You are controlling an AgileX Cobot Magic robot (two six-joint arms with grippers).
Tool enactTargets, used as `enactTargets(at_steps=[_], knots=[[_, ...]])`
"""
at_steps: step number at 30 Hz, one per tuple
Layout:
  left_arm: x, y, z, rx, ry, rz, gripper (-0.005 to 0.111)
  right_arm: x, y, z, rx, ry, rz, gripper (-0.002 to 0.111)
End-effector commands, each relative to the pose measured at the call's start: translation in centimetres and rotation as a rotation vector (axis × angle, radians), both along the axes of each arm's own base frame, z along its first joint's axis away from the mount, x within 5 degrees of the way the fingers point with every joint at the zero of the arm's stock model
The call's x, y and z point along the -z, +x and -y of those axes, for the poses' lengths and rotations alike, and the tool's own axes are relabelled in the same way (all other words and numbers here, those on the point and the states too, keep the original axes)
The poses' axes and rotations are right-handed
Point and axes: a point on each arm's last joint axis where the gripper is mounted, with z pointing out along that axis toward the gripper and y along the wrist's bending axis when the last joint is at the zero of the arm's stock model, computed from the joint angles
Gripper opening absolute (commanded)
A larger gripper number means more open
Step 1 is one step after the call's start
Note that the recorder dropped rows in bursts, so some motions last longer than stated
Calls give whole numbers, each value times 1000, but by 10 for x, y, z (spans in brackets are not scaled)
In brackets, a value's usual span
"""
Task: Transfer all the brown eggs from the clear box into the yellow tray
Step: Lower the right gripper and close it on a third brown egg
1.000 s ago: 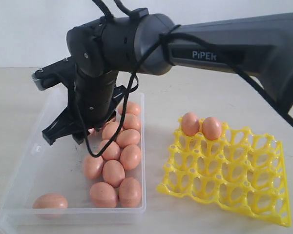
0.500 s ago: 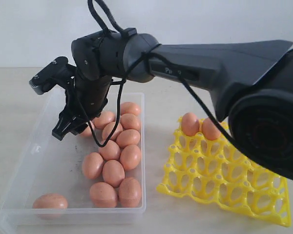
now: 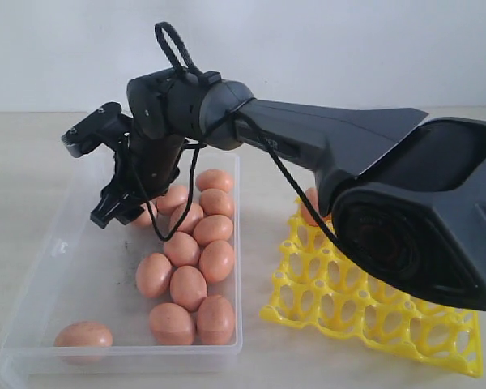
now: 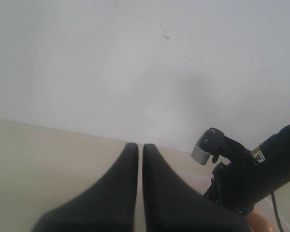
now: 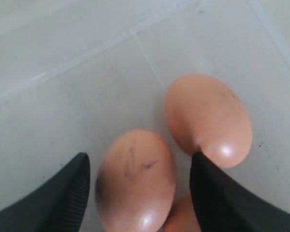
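Brown eggs [image 3: 188, 285] lie clustered along the tray-side wall of the clear box [image 3: 81, 275], one apart at a near corner. Yellow tray [image 3: 373, 316] stands just beside it on the tabletop [image 3: 24, 154]. Your right tool [image 5: 140, 162] straddles one egg, jaws apart. Your left tool [image 4: 137, 150] has its jaws together.

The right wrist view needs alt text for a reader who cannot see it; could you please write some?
Two dark fingers of the open right claw frame one orange-brown oval egg on the floor of the clear plastic box. A second egg lies beside it; part of a third shows.
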Motion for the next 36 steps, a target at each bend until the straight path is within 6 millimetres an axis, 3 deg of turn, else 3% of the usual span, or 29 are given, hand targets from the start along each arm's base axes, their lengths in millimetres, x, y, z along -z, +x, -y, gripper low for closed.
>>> enactTargets(at_steps=[1,8,12,13,14,23,26,30,36], knots=[[-3,-1,-1,-6,-18,21,4,2,7,5,19,12,-19,55],[-3,-1,-1,-6,-18,21,4,7,3,3,32,39,-86,52],[-3,-1,-1,-6,-18,21,4,8,-1,3,39,40,-130,27],[-3,-1,-1,-6,-18,21,4,8,-2,3,38,33,-143,8],[-3,-1,-1,-6,-18,21,4,7,-2,3,37,33,-143,0],[-3,-1,-1,-6,-18,21,4,5,-6,-2,76,93,-195,0],[-3,-1,-1,-6,-18,21,4,-7,3,-19,109,270,-25,0],[-3,-1,-1,-6,-18,21,4,-31,-3,-52,127,533,217,0],[-3,-1,-1,-6,-18,21,4,-41,-14,-67,80,592,338,0]])
